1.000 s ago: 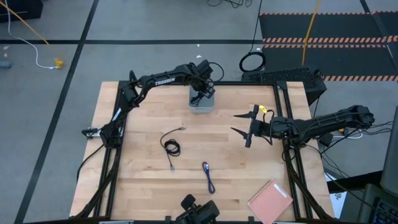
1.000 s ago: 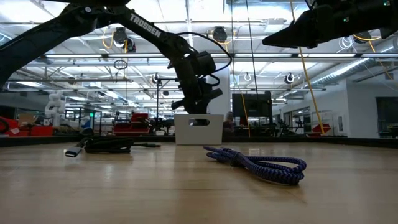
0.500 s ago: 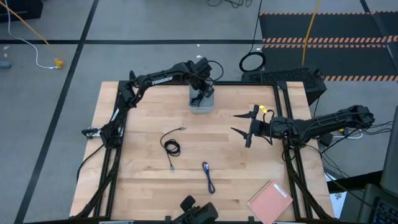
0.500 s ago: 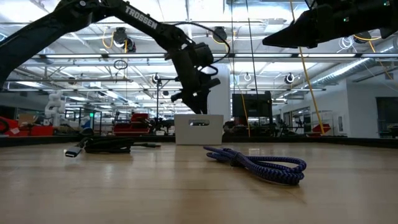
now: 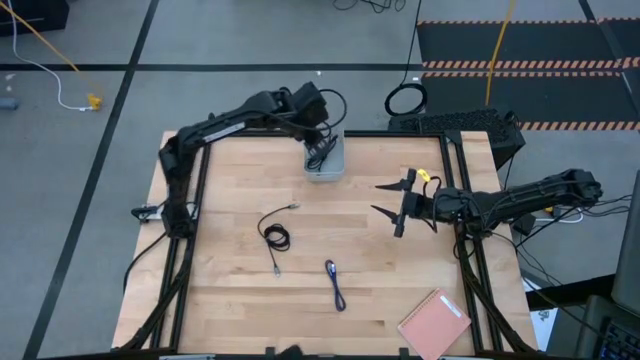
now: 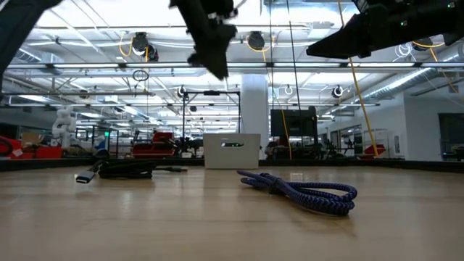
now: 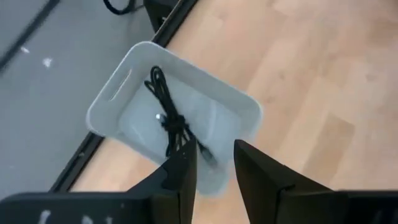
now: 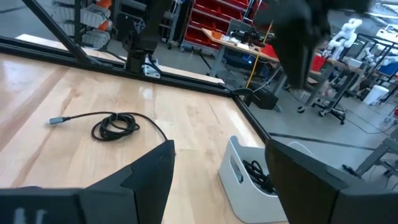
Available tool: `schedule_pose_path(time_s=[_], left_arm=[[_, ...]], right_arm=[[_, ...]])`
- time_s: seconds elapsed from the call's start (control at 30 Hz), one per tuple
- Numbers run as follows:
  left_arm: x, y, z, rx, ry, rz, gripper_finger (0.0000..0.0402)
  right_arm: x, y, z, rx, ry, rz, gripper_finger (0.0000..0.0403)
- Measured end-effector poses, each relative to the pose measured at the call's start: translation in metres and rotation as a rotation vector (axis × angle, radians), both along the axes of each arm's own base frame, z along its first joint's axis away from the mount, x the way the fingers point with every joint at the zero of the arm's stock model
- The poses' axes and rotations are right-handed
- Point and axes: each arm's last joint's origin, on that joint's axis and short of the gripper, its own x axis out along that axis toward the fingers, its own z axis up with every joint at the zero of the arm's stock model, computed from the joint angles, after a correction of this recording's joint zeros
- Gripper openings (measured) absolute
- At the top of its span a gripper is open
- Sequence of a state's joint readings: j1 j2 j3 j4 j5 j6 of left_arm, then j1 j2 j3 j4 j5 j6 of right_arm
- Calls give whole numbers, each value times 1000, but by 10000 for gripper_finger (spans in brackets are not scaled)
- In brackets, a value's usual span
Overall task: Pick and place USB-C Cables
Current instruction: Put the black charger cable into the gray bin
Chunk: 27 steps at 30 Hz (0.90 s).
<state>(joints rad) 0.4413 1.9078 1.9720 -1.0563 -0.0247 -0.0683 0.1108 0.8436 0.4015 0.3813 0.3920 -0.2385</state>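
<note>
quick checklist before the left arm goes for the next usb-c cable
1. First black cable lies inside the white bin: ok.
2. Left hand empty, fingers apart, above the bin: ok.
3. Coiled black cable lies free on the table, nothing on top of it: ok.
4. Blue-purple cable lies apart from the black one, not tangled with it: ok.
5. Right hand hovers open over the table's right side, away from both cables: ok.
6. Pink pad sits at the table's near right corner, out of the path: ok.
</note>
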Motion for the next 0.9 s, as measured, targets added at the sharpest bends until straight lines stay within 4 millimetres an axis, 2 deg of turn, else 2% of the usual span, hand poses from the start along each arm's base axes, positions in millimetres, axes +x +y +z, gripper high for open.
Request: schedule_pose_path(time_s=[0.27,0.4,0.6,0.9], left_arm=[[-31,-73,61,132,-68,-141,108],[-49,-103,79,158,-109,-232,108],[-82,-138,84,178,-161,-328,108],[-133,-179,68,182,-265,-441,108]], right_arm=[[0,0,0,62,-21,-6,242],[0,1,0,105,-32,-7,242],[0,4,0,142,-41,8,242],[-1,10,1,164,-54,35,242]])
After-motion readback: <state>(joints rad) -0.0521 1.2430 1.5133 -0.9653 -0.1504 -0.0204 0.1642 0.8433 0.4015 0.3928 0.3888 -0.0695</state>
